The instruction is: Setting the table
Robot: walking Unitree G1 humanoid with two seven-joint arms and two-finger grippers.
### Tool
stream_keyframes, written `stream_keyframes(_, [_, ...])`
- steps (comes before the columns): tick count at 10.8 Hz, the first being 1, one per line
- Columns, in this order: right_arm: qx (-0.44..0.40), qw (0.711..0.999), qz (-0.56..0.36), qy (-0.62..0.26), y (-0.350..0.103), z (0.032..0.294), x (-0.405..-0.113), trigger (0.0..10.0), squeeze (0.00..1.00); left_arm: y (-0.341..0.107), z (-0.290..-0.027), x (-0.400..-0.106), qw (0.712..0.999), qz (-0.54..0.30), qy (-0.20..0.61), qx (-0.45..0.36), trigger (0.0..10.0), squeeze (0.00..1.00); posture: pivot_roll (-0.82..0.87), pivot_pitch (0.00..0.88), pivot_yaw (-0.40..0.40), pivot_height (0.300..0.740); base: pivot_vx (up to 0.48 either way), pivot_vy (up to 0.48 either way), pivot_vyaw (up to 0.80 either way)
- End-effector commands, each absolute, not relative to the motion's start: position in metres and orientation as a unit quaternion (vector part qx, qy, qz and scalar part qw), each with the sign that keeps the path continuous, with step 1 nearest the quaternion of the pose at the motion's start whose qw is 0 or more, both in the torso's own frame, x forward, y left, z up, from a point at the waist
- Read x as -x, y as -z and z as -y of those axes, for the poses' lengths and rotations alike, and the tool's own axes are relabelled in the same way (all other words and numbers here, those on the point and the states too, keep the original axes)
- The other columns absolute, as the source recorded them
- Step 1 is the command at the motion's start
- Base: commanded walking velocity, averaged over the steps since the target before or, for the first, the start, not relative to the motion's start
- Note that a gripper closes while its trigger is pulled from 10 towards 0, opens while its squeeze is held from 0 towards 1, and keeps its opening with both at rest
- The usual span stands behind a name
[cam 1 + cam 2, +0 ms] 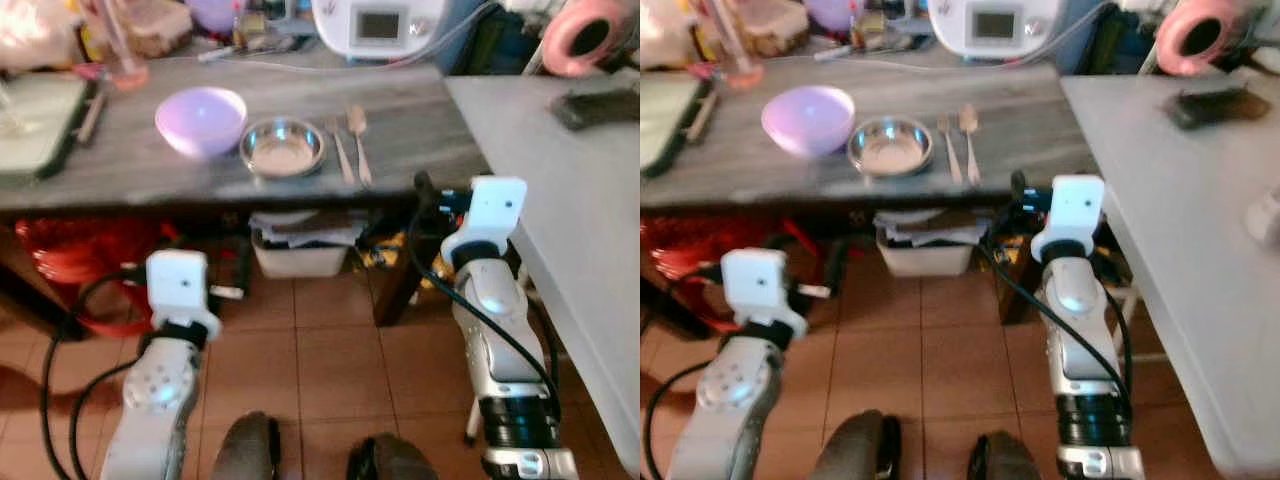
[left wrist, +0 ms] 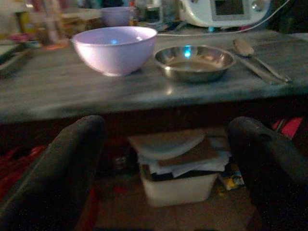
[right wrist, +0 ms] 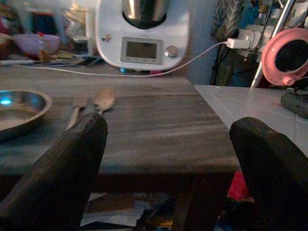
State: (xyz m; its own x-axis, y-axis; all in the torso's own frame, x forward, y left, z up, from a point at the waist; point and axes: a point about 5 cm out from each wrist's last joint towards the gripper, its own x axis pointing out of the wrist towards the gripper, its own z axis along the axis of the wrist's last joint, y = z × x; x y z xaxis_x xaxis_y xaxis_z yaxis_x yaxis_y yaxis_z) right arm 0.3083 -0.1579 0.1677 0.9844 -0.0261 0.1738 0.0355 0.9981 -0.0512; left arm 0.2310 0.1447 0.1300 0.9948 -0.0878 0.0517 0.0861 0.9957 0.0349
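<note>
Both eye views were softly blurred throughout, with washed colours. Daylight fell brightest at the back edge of the wooden table (image 1: 400,120), bleaching the white appliance (image 1: 378,25) and the pale table (image 1: 1180,200) at the right. Deep shadow lay under the wooden table's front edge. The wrist views were dim and grainy; a small blue glint shone in the steel dish (image 2: 194,61), and the black fingers (image 2: 53,178) loomed dark and out of focus.
</note>
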Motion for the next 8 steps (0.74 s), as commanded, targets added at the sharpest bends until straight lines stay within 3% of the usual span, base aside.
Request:
stream_keyframes(1, [0.029,0.996,0.083,0.015,-0.1661,0.1599,-0.3091,10.0,0.0,-0.1284,-0.1425,-0.2288,0.998,0.025,0.05,-0.017,10.0,0.0,0.08,0.111,0.015,0.74,-0.281,0.0,0.0])
stream_keyframes(6, [0.028,0.996,0.082,0.012,-0.1643,0.1562,-0.308,10.0,0.0,-0.1313,-0.1376,-0.2261,0.997,0.032,0.064,-0.011,10.0,0.0,0.08,0.119,0.026,0.74,-0.053,0.0,0.0])
stream_keyframes(8, [0.03,0.996,0.085,0.015,-0.1666,0.1589,-0.3089,10.0,0.0,-0.1322,-0.1374,-0.2267,0.997,0.033,0.069,-0.008,10.0,0.0,0.07,0.129,0.029,0.74,0.0,-0.48,0.0])
